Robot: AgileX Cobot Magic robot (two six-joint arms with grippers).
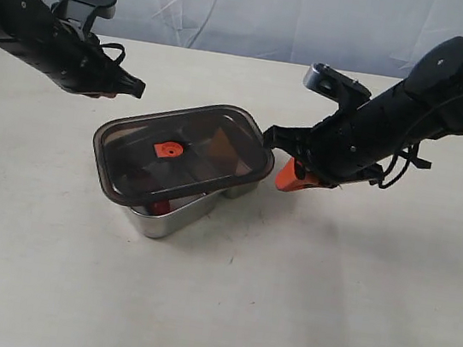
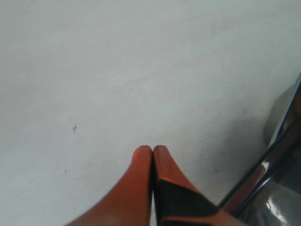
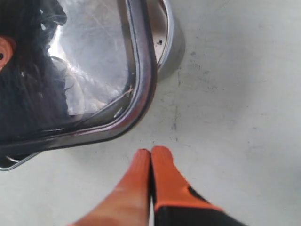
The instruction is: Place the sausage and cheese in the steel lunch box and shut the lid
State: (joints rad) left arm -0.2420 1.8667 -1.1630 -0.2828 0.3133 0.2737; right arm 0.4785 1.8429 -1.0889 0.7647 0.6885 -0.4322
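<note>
Exterior view: smoky lid (image 1: 218,147) sits askew on steel lunch box (image 1: 164,220).

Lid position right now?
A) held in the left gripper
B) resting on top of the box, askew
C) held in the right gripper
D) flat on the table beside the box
B: the lid lies across the steel lunch box with a box corner poking out past its rim, and the left gripper and right gripper are both shut, empty and clear of it.
</note>
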